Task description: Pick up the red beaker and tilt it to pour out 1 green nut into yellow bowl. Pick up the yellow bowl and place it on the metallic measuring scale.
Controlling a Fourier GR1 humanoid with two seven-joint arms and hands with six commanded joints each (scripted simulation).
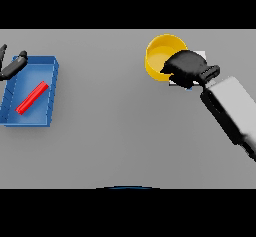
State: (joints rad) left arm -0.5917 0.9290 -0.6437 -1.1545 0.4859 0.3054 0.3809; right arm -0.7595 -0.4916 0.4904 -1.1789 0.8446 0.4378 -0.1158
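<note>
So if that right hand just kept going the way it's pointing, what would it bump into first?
The right hand points up-left, and the yellow bowl sits right at its fingertips; they seem to touch its rim already. So the bowl comes first, though depth is hard to judge.

**Flat, even light with soft edges**

The table (pixel 115 121) is evenly lit in mid grey, with no glare and no hard shadows. The bowl (pixel 161 51) is brighter on its rim than inside. Outlines look slightly blurred throughout. The right hand (pixel 186 67) reads as near-solid black.
</note>
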